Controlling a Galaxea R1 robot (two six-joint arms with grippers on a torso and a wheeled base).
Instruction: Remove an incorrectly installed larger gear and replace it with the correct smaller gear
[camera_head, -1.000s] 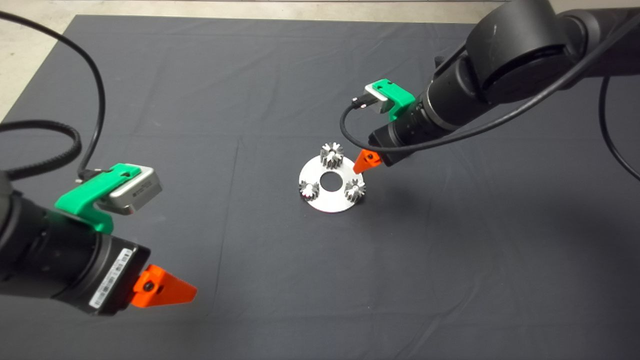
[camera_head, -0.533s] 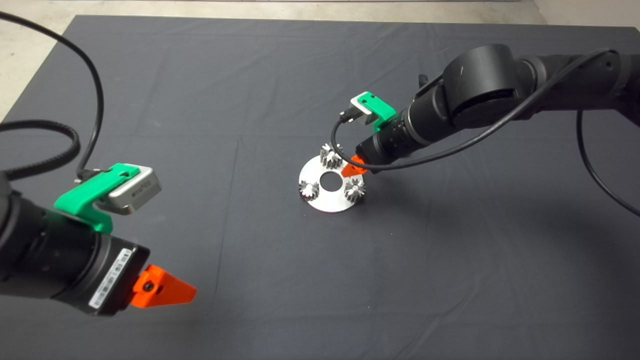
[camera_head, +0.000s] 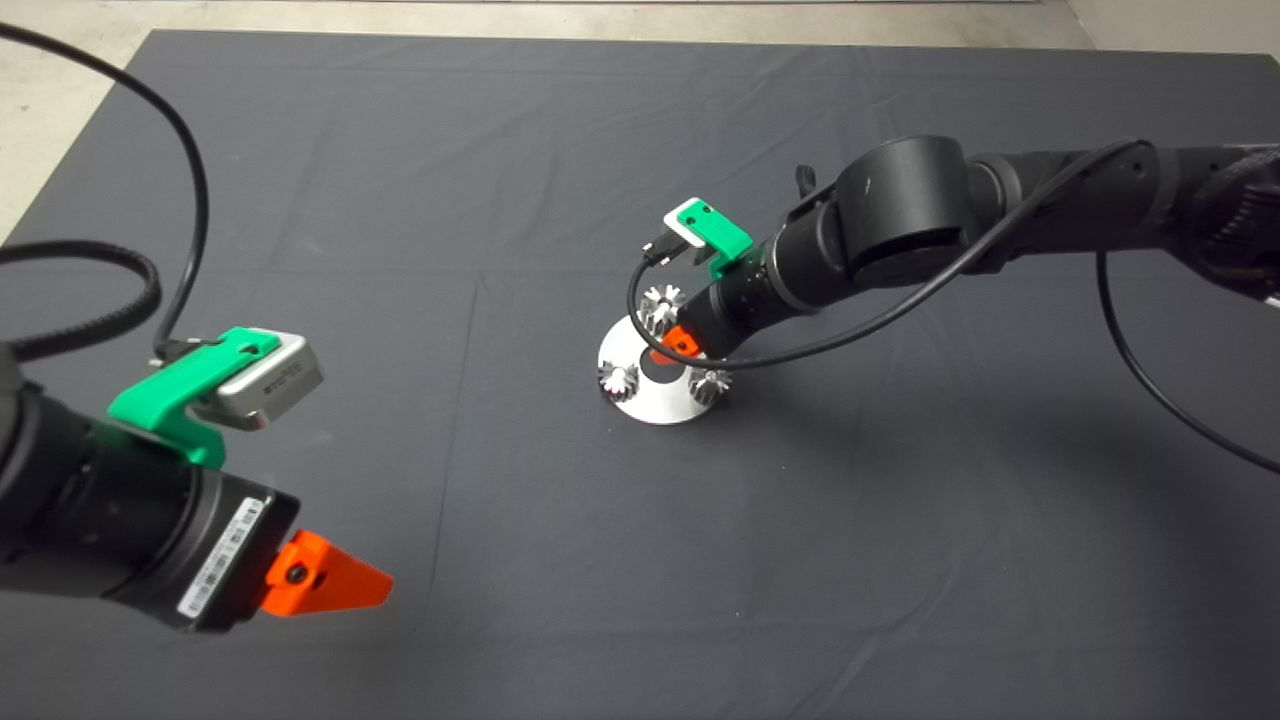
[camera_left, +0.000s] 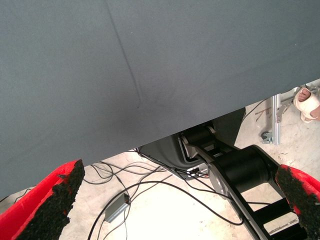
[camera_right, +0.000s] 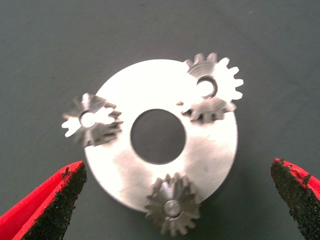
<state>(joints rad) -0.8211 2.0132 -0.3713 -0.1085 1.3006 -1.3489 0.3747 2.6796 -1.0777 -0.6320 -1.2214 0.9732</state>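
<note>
The right gripper (camera_head: 675, 345) is held low over the round metal plate (camera_right: 210, 160), which lies near the middle of the dark mat (camera_head: 400, 200); its two red fingers (camera_right: 52, 200) are spread wide apart, one past each side of the plate, and nothing is held between them; whether the plate is touched cannot be told. Three gears are seen standing on the plate around its big middle hole; the larger gear (camera_right: 214, 86) is set at the plate's edge, with its teeth sticking out past the rim; in the head view it is the gear on the far side of the plate, just beside the right gripper. Two smaller shiny gears (camera_right: 91, 120) (camera_right: 172, 206) are set at the other two spots on the rim. The left gripper (camera_head: 330, 585) is parked over the mat's near left corner; its fingers (camera_left: 47, 205) are also wide apart and nothing is held. In the left wrist view, the mat's edge, cables on the floor (camera_left: 150, 205) and a person's foot (camera_left: 306, 102) are seen.
</note>
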